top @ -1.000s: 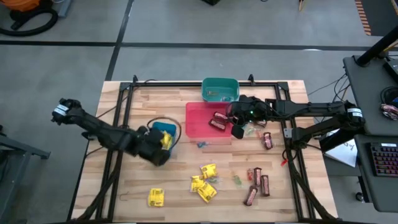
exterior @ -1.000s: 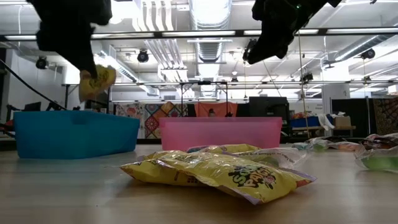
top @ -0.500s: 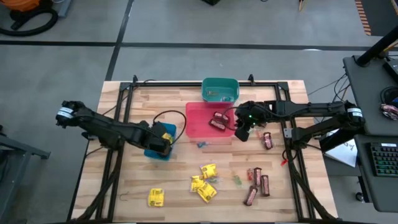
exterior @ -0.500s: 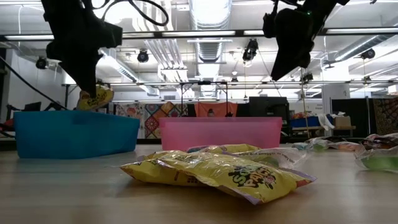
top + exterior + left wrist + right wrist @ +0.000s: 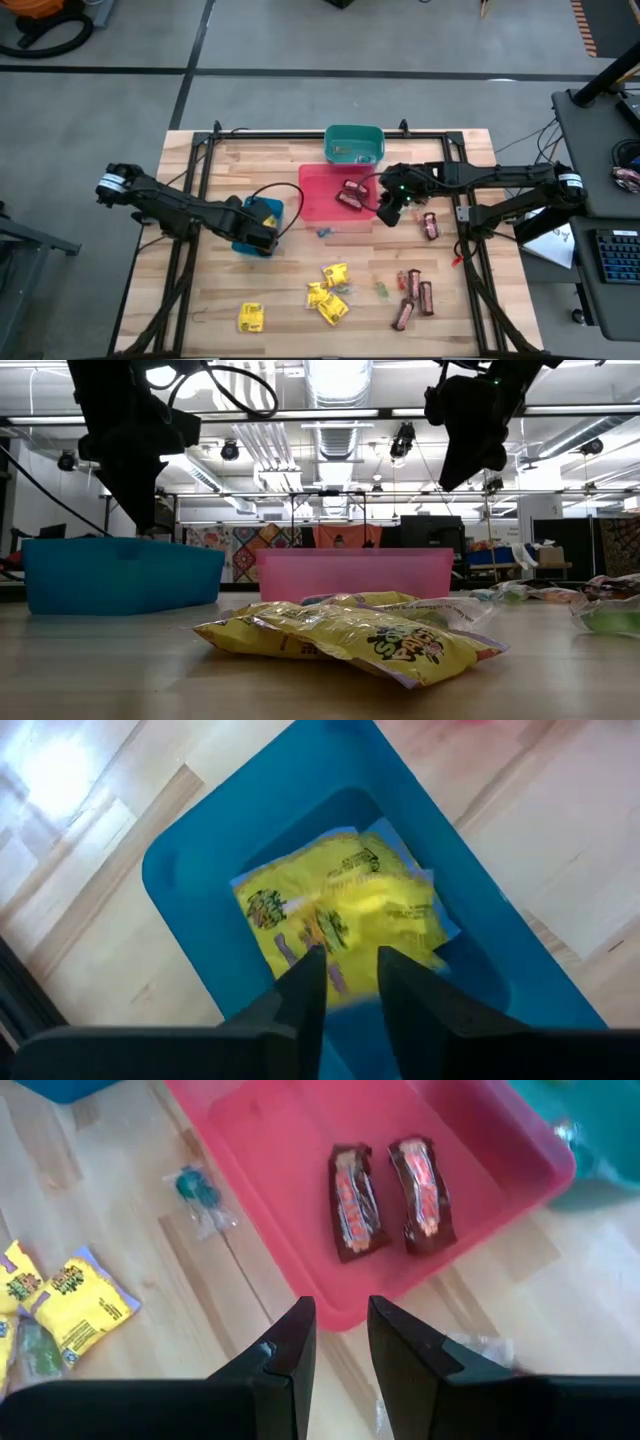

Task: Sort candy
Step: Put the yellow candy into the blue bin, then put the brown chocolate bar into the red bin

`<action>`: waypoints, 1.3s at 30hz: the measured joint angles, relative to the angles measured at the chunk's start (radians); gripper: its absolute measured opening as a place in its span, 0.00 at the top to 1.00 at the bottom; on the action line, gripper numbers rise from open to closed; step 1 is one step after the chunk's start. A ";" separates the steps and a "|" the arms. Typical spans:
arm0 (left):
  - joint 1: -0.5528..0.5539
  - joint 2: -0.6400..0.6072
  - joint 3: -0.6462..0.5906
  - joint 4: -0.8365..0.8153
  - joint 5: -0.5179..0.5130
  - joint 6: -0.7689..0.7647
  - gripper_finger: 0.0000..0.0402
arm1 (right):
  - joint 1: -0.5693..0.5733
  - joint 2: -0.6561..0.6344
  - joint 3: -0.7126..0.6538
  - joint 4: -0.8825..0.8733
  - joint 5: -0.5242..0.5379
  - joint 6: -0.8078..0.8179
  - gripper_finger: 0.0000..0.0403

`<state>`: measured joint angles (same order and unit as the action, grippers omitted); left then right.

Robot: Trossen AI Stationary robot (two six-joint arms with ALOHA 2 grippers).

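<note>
My left gripper (image 5: 350,960) hangs open over the blue bin (image 5: 200,870), pointing steeply down. A yellow candy packet (image 5: 340,905) lies flat on the bin's floor under the fingers. My right gripper (image 5: 340,1315) is open with nothing between its fingers, raised above the right near corner of the red bin (image 5: 318,195). Two brown candy bars (image 5: 355,1210) (image 5: 422,1200) lie side by side in that bin. Loose yellow packets (image 5: 328,290), brown bars (image 5: 413,290) and small green (image 5: 381,290) and blue (image 5: 195,1190) pieces lie on the table.
A teal bin (image 5: 354,143) stands at the far edge, behind the red bin. One yellow packet (image 5: 250,317) lies alone near the front left, and one brown bar (image 5: 430,225) lies right of my right gripper. Black rails frame the tabletop's left, far and right sides.
My left gripper has sunk toward the blue bin. It has let go of the yellow packet, which has dropped from the fingertips onto the bin's floor. My right gripper has rolled at the wrist and tipped further down, and is still moving.
</note>
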<state>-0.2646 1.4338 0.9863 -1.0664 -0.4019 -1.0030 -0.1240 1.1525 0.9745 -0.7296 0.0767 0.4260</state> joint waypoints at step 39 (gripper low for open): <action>-0.206 -0.144 -0.001 0.433 -0.034 0.570 0.81 | 0.000 0.003 -0.175 -0.551 -0.055 0.544 0.60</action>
<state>-0.4706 1.2900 0.9850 -0.6331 -0.4362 -0.4332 -0.1242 1.1557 0.7996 -1.2809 0.0217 0.9701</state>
